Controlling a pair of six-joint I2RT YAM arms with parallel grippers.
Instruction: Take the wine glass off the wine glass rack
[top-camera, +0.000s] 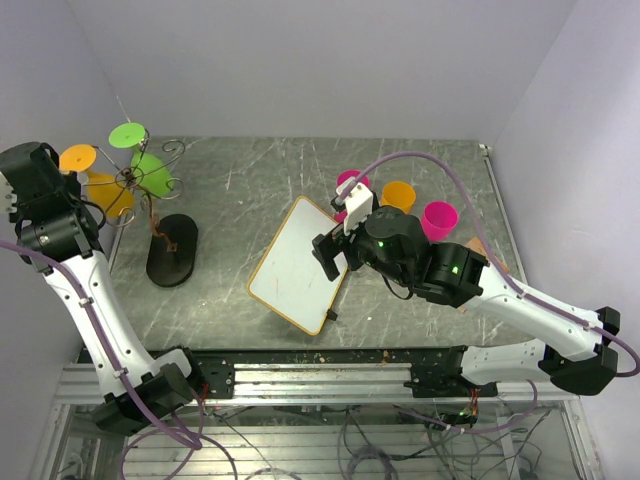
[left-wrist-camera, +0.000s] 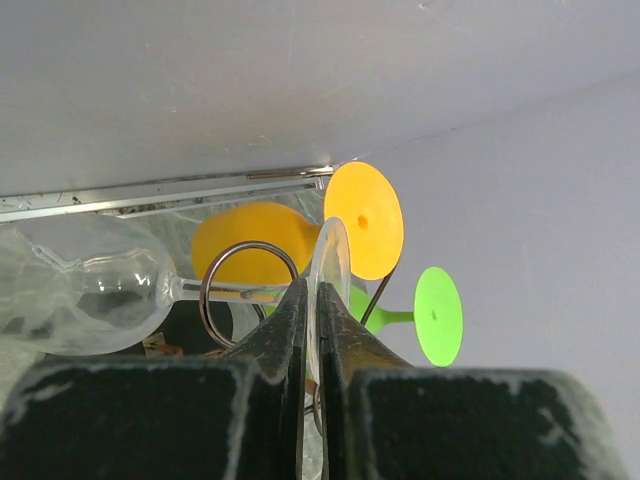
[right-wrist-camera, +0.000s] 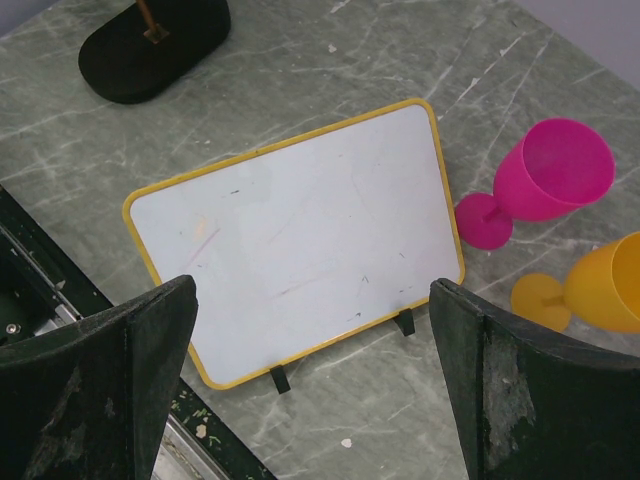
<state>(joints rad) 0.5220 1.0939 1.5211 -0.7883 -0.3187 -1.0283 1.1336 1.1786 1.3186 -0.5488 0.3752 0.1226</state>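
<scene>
Clear glossy wine glass (left-wrist-camera: 90, 295), wire wine glass rack (top-camera: 172, 255), scuffed table (top-camera: 240, 180)

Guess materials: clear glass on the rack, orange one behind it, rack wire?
Clear glass: see-through and glossy; real glass or clear plastic, can't tell. Orange glass: likely plastic, opaque even colour, soft sheen. Rack wire: thin metal, grey shine on the loop.

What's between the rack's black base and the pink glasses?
A yellow-framed whiteboard lies between the black base and the pink glasses; clearest in the right wrist view.
</scene>
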